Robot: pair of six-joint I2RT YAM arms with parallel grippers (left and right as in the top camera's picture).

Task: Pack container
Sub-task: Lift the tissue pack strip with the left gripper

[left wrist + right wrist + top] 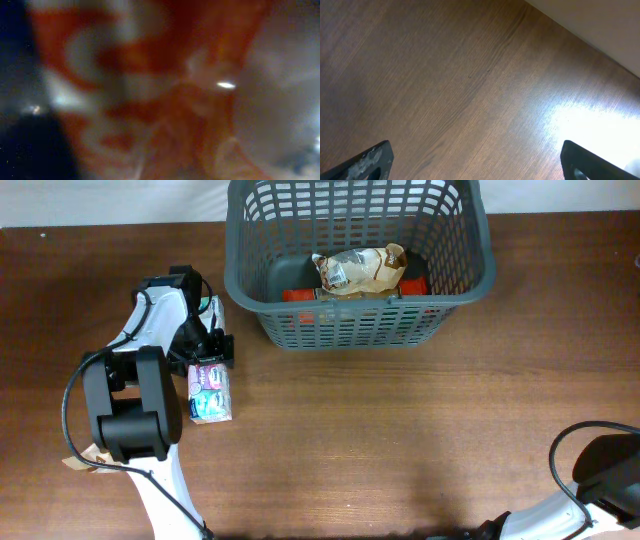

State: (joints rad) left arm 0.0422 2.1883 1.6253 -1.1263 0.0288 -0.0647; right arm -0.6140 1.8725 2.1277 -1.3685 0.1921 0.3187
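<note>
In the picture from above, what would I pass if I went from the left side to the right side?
Left arm → small pink and blue packet → dark grey basket → right arm, low in the corner.

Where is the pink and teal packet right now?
In the overhead view, the packet lies on the table at the left end effector, left of the grey basket.

White arms [150, 320], black cables [66, 405], dark fingers [370, 159]
</note>
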